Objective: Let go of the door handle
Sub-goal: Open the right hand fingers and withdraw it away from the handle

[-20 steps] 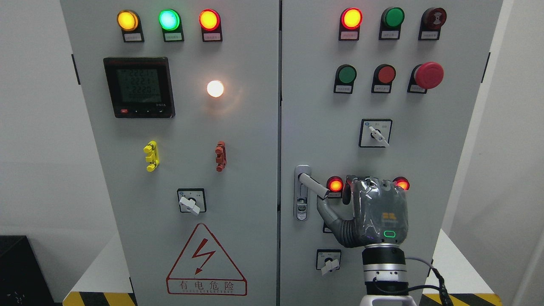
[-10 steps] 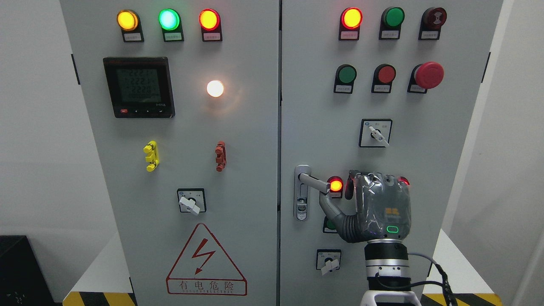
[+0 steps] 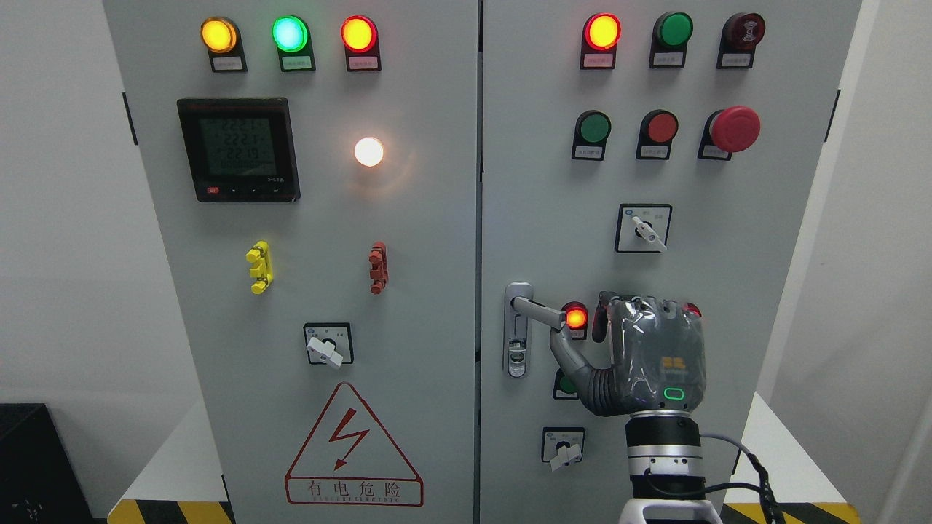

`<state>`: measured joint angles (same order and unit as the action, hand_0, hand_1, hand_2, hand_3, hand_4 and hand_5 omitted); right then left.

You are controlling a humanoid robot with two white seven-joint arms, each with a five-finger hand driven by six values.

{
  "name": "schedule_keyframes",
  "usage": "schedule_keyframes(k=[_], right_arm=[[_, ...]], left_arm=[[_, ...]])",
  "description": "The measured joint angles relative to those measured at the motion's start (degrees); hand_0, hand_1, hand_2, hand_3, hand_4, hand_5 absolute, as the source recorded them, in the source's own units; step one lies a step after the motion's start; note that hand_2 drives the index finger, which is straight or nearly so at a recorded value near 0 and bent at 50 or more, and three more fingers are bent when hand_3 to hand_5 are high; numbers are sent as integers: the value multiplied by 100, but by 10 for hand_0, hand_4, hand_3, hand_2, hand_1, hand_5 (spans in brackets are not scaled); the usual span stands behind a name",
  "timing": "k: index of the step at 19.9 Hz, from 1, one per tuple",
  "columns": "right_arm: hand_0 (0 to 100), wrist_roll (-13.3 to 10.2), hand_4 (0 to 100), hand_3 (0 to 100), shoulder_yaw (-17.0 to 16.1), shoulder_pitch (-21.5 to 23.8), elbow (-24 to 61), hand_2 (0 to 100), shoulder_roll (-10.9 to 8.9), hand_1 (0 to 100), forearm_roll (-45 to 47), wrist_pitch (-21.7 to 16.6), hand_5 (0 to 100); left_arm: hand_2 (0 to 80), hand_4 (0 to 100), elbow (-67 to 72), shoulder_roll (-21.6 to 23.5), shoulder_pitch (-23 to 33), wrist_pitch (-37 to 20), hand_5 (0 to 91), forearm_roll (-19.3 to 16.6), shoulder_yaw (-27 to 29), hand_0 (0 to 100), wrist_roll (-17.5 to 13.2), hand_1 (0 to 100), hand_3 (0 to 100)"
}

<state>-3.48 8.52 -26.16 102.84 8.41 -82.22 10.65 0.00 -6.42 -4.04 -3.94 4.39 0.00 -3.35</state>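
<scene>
The silver lever door handle point(image 3: 537, 311) sits on the left edge of the cabinet's right door point(image 3: 728, 240), its lever pointing right and tilted slightly down. My right hand point(image 3: 582, 336) comes up from the bottom edge, its grey back facing me, just right of the lever's tip. The thumb point(image 3: 566, 356) reaches up-left to just under the lever's end, and whether it touches is unclear. The other fingers point(image 3: 641, 304) bend toward the panel to the right of the lever, not around it. The hand holds nothing. My left arm does not show.
A lit red lamp point(image 3: 576, 317) glows between lever and fingers. A rotary switch point(image 3: 562, 447) sits below the hand, another point(image 3: 644, 228) above. A red mushroom stop button point(image 3: 734, 129) is at upper right. The left door carries a meter point(image 3: 238, 149) and warning triangle point(image 3: 353, 447).
The lever has swung up from a steeper downward tilt to nearly level. My right hand has stayed nearly in place, close to the lever.
</scene>
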Motion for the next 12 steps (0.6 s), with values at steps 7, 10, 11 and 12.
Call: schedule_keyframes(k=[7, 10, 11, 12], right_arm=[[373, -169, 877, 1000, 29, 407, 143, 615, -13, 307, 19, -121, 899], [369, -328, 832, 914, 32, 632, 277, 512, -16, 284, 25, -281, 812], [366, -341, 787, 854, 30, 721, 330, 468, -17, 266, 29, -327, 756], [364, -364, 720, 782, 25, 811, 384, 426, -18, 254, 33, -394, 694]], left_arm=[[26, 12, 0, 0, 0, 0, 0, 0, 0, 0, 1, 0, 82], [25, 12, 0, 0, 0, 0, 0, 0, 0, 0, 15, 0, 82], [23, 12, 0, 0, 0, 0, 0, 0, 0, 0, 20, 0, 82], [24, 12, 0, 0, 0, 0, 0, 0, 0, 0, 22, 0, 83]])
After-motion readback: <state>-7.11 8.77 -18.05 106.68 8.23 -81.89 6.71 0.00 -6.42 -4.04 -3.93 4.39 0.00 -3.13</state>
